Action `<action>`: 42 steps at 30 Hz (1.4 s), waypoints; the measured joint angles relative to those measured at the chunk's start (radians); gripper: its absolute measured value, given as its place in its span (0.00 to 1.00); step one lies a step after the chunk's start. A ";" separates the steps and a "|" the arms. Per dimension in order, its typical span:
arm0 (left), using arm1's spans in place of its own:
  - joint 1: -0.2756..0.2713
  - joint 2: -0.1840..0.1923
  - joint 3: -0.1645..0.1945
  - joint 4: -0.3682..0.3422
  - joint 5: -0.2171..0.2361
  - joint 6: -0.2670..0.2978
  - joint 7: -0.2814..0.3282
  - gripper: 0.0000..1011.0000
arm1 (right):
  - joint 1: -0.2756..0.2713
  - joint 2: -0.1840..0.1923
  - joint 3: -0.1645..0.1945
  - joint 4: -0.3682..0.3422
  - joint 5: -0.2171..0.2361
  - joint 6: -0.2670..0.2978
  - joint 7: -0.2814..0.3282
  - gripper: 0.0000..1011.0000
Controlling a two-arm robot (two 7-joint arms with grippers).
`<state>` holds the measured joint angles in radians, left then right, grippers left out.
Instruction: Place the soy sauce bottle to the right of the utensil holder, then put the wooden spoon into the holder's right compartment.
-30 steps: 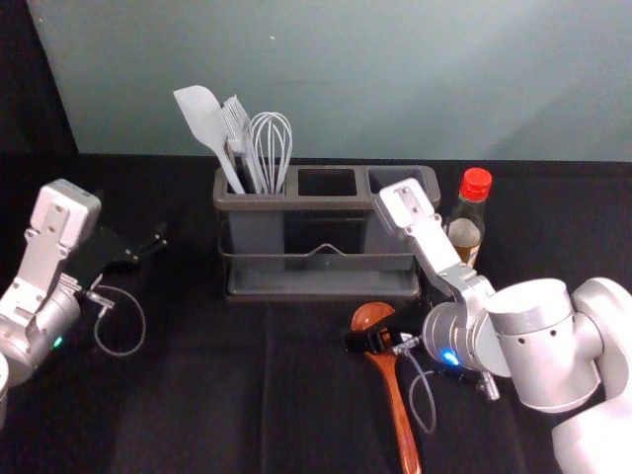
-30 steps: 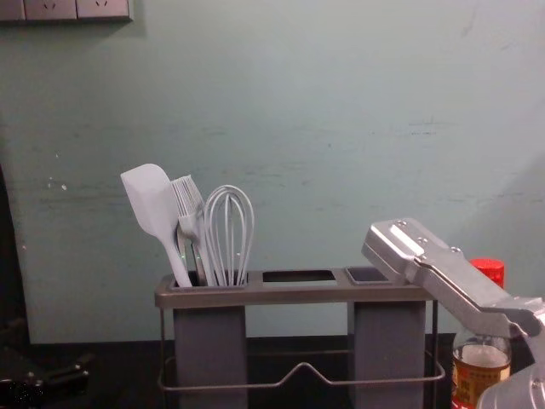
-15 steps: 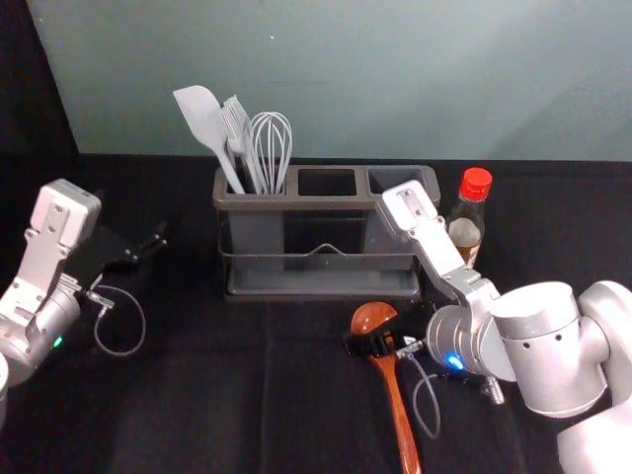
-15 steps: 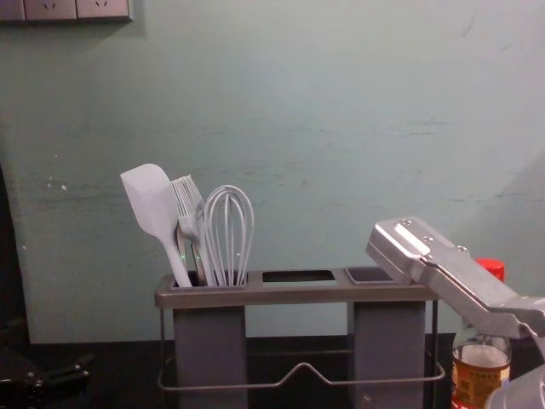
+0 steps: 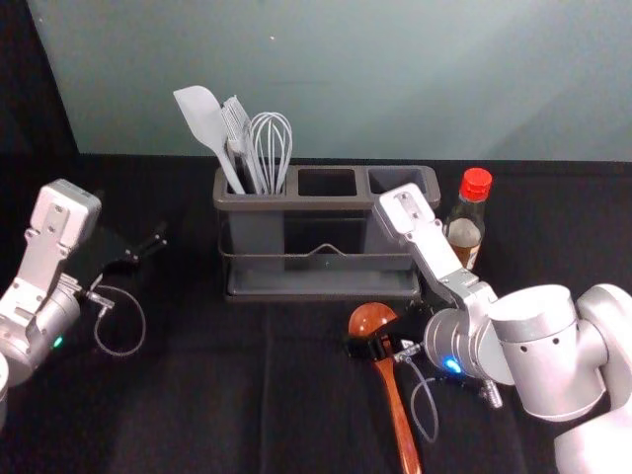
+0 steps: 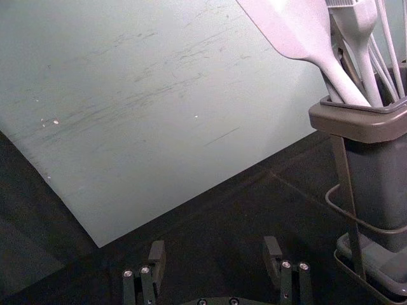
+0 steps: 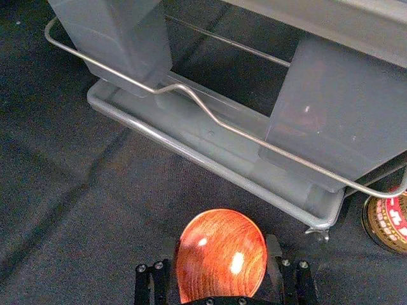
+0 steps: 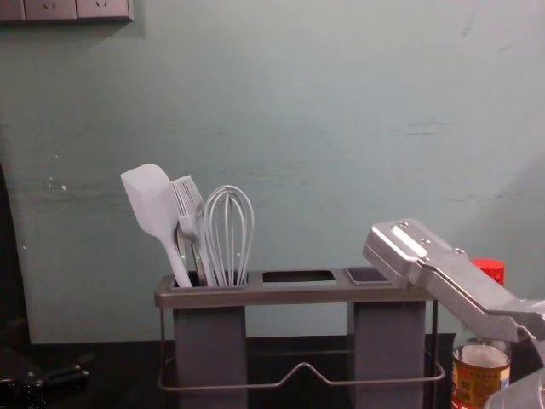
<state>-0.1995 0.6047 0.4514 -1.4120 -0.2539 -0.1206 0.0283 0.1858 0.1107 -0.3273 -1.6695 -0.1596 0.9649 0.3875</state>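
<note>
1. Wooden spoon [image 5: 399,420]: bowl nudged slightly left and down in the head view since the earlier frame. Soy sauce bottle [image 5: 464,232] unchanged, upper right, just beside utensil holder [image 5: 296,202].
2. Right gripper [image 5: 371,346], lower centre, at spoon's neck: fingers apart, one each side of the spoon. Contact: cannot tell.
3. Left gripper [image 5: 150,247] parked at left; its wrist view shows fingers apart.
4. Edges: bowl near holder's front edge, strip of dark cloth [image 5: 197,395] between. More cloth from spoon to left arm; right arm crowds the right side, overlapping the right compartment [image 5: 395,177].
5. Spoon's long axis: bowl towards holder, handle down, slightly right, to bottom edge.
</note>
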 joint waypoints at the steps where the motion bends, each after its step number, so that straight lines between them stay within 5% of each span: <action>1: 0.000 0.000 0.000 0.000 0.000 0.000 0.000 0.99 | -0.001 -0.001 0.000 -0.001 -0.002 0.001 0.001 0.83; 8: 0.000 0.000 0.000 0.000 0.000 0.000 0.000 0.99 | -0.015 -0.006 0.008 -0.030 -0.014 0.008 0.009 0.83; 22: 0.000 0.000 0.000 0.000 0.000 0.000 0.000 0.99 | -0.110 0.031 0.029 -0.262 -0.027 0.003 0.059 0.83; 34: 0.000 0.000 0.000 0.000 0.000 0.000 0.000 0.99 | -0.225 0.061 0.099 -0.457 -0.014 -0.142 0.070 0.83; 42: 0.000 0.000 0.000 0.000 0.000 0.000 0.000 0.99 | -0.244 0.086 0.140 -0.518 0.013 -0.225 0.062 0.83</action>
<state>-0.1995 0.6047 0.4514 -1.4120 -0.2539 -0.1205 0.0283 -0.0579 0.1963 -0.1875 -2.1871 -0.1465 0.7402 0.4492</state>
